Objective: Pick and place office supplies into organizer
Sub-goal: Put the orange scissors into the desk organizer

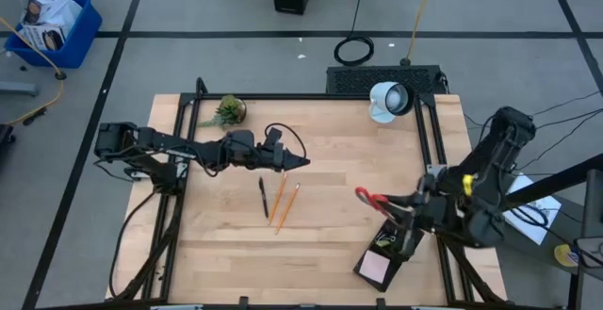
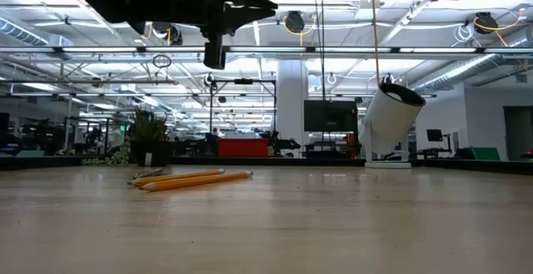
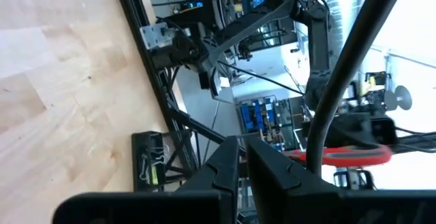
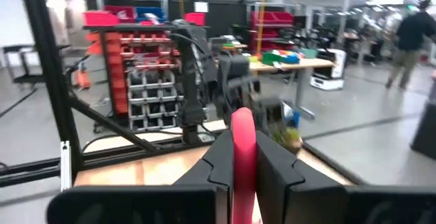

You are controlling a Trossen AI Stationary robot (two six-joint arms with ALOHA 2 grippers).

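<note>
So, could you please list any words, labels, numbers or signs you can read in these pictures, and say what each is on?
No text can be read in any view.
Box in the blue bin, high view: print on it, too small to read.
Papers by the right arm, high view: too small.
Screens and red bins in the room: blurred, nothing readable.

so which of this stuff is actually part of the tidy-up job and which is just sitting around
Part of the job:
- red-handled scissors, held in the right gripper
- two pencils
- black pen
- pink sticky-note pad in the organizer
- left gripper, empty above the table

Just lying about:
- potted plant
- white lamp
</note>
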